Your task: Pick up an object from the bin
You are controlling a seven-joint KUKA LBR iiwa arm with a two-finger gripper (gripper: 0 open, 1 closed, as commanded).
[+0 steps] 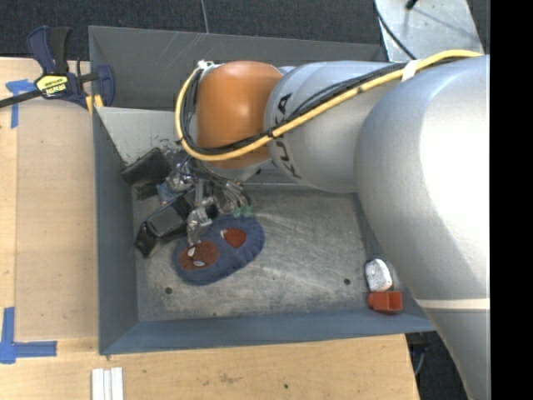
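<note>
Arm [391, 148] reaches in from the right, thick silver links angled down and leftward; orange wrist cover [237, 111] leads, yellow cable [416, 67] running along it; gripper [198, 222] hangs below, pointing down, set low.

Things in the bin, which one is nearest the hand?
The blue oval pad with red patches: the hand is over its left end. The black pieces just left of it are the gripper's own fingers; the red block sits far off at the right.

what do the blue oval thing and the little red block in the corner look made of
The blue oval thing looks like soft matte cloth, with a limp rounded edge and red patches. The red block is probably hard plastic, smooth with crisp edges.
</note>
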